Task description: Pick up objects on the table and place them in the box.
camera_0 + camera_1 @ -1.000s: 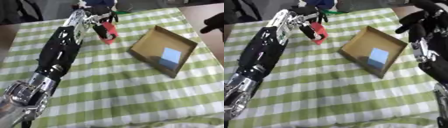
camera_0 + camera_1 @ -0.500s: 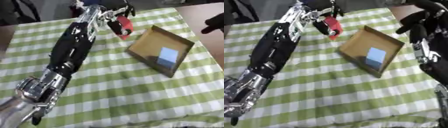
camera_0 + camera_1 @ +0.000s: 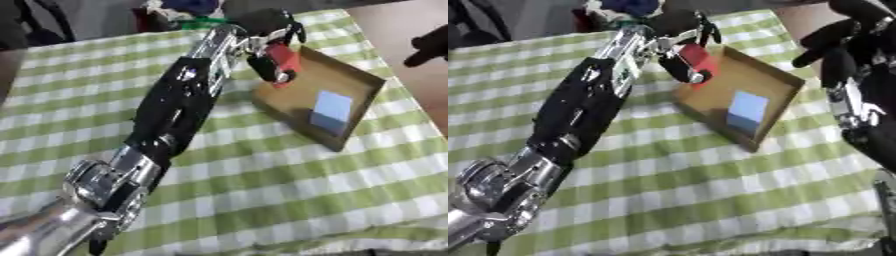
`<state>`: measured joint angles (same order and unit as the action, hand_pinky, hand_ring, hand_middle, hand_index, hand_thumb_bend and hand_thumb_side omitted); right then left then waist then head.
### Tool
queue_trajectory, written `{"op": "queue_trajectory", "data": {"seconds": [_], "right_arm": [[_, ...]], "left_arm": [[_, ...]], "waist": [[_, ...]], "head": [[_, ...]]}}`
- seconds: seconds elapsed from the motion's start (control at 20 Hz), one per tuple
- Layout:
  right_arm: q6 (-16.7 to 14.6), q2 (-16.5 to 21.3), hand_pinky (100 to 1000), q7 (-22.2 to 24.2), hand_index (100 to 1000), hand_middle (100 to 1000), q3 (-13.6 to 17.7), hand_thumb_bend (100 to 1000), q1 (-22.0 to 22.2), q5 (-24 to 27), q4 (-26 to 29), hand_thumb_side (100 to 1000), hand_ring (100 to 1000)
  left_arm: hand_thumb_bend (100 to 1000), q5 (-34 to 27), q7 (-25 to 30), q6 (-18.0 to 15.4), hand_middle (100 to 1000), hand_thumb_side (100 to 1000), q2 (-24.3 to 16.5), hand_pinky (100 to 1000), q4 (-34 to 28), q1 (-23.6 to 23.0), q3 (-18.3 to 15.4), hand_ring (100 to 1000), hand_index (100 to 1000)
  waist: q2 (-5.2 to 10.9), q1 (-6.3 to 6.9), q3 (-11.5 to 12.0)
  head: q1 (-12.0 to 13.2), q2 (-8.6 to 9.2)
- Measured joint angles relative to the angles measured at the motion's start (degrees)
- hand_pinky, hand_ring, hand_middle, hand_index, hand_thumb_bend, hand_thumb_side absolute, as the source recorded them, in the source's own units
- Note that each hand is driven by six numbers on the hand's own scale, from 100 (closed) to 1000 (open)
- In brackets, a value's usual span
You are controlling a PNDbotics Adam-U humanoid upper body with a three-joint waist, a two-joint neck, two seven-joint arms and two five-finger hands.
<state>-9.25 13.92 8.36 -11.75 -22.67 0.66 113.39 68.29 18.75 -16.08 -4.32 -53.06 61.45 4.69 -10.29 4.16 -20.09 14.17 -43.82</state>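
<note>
Red object [image 3: 282,61] — clasped in the curled fingers of the robot's left hand [image 3: 269,36] — hangs over the far-left rim of the cardboard box [image 3: 352,116] in the left eye view; a pale blue item [image 3: 331,110] lies inside, on a green-checked counter [image 3: 262,185]. Right eye view: the right hand [image 3: 852,31] is raised beside the box's far side — fingers loosely open, holding nothing.
</note>
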Motion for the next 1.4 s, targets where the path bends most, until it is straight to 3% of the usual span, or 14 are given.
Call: {"op": "queue_trajectory", "data": {"seconds": [0.25,0.5,0.7,1.1,1.25,1.4], "right_arm": [[0.0,0.0,822,0.1,907,623,-0.3,100,0.0,0.0,0.0,503,589],[0.1,0.0,822,0.1,907,623,-0.3,100,0.0,0.0,0.0,503,589],[0.1,0.0,821,0.1,907,623,-0.3,100,0.0,0.0,0.0,503,589],[0.3,0.0,821,-0.1,906,622,-0.3,100,0.5,-0.1,0.0,504,588],[0.4,0.0,820,-0.3,907,621,-0.2,100,0.8,-0.2,0.0,505,587],[0.6,0.0,820,-0.6,907,620,0.1,100,1.2,-0.6,0.0,505,587]], "left_arm": [[403,0.0,-0.7,-1.5,605,296,1.2,633,1.0,-0.3,1.4,496,839],[511,0.1,4.1,-3.6,693,356,1.5,721,1.4,-0.4,2.9,615,870],[591,0.2,6.9,-3.5,709,403,1.5,727,0.9,-0.6,3.0,647,869],[562,-5.8,4.7,-1.5,643,427,-0.4,674,-6.8,-0.6,2.1,617,843],[516,-9.6,3.4,-1.2,614,454,-3.0,641,-11.4,-1.6,2.1,598,824],[468,-14.8,1.1,-0.3,581,420,-6.7,577,-17.0,-4.3,2.0,572,798]], "waist": [[-0.21,0.06,-0.2],[-0.26,0.09,-0.2],[-0.25,0.09,0.1],[0.24,0.07,1.2],[0.43,0.03,2.2],[0.43,-0.04,3.6]], "head": [[0.1,0.00],[0.1,0.00],[-0.1,0.00],[-0.6,0.00],[-1.1,0.00],[-1.7,0.00]]}}
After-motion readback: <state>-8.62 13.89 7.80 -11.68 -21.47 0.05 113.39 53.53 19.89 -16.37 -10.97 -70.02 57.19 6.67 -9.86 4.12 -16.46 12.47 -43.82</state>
